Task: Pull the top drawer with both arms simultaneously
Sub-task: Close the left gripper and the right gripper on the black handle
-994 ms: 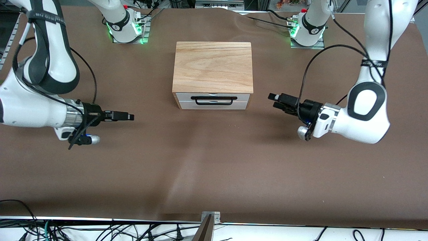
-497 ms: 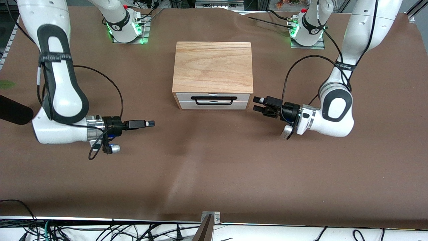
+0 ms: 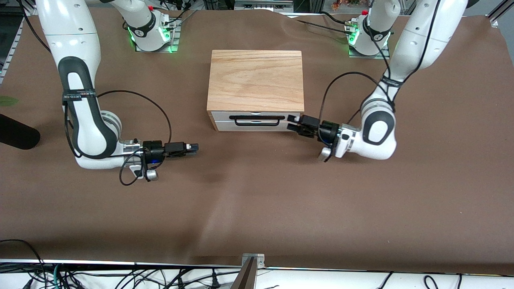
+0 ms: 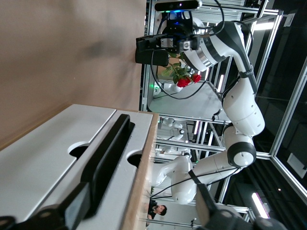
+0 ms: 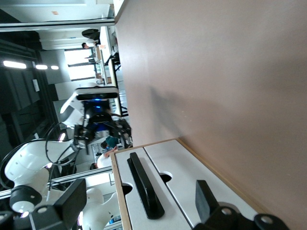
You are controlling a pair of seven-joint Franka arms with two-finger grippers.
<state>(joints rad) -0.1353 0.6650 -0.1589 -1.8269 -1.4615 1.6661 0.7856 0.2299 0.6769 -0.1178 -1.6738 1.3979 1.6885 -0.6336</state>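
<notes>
Front view: top drawer shut in cabinet, mid-table. Left gripper held spread, empty, just beside drawer front's end, handle not between jaws. Right gripper spread, empty, over table, apart from drawer, toward right arm's end.
</notes>
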